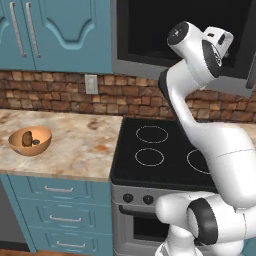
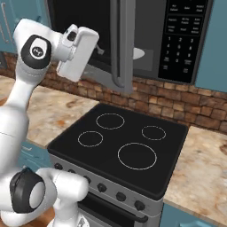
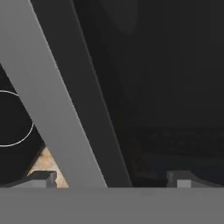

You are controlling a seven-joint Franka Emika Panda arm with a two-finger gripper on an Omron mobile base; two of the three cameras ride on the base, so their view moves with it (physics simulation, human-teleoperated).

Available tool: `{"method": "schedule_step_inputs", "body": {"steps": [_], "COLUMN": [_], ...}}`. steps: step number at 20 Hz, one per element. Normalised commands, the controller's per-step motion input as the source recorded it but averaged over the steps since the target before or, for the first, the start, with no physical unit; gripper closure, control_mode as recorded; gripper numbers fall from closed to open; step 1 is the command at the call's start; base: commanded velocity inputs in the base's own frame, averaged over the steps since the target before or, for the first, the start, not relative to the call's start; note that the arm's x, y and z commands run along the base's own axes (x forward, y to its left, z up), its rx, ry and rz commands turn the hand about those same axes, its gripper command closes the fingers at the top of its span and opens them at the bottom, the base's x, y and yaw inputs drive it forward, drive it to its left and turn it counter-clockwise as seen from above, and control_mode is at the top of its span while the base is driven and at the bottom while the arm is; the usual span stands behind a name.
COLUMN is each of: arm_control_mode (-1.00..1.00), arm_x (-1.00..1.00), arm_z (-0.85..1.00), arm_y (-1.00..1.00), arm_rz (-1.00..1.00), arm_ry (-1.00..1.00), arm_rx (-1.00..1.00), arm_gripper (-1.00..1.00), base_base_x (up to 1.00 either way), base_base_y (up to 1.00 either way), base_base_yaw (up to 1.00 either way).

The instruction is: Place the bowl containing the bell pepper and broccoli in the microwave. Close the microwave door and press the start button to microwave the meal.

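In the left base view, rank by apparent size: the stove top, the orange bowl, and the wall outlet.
1. Stove top, the largest by far.
2. Orange bowl on the counter, much smaller.
3. Wall outlet, the smallest; it sits farther back on the brick wall, so distance shrinks it somewhat.

Microwave [image 2: 146, 40]: matt grey casing, dark glossy control panel. Stove [image 1: 160, 150]: smooth black glass top (white ring markings). Countertop [image 1: 75, 145]: polished mottled stone. Backsplash [image 1: 55, 90]: rough brick. Orange bowl [image 1: 30, 140]: smooth, glossy.
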Motion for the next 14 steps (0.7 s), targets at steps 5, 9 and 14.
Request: {"method": "schedule_step_inputs", "body": {"steps": [5,9,14], "arm_control_mode": [-1.0,-1.0,-1.0], "arm_x": [0.46,0.54,0.44], "arm_z": [0.0,0.0,0.0], "arm_y": [-0.4,-0.38,-0.49], "arm_rz": [0.02,0.05,0.13], "arm_ry": [-0.18,-0.21,-0.23], "arm_rx": [0.11,0.12,0.15], "arm_gripper": [-1.0,-1.0,-1.0], "base_base_x": [0.0,0.0,0.0], "base_base_y": [0.0,0.0,0.0], "base_base_yaw": [0.0,0.0,0.0]}}
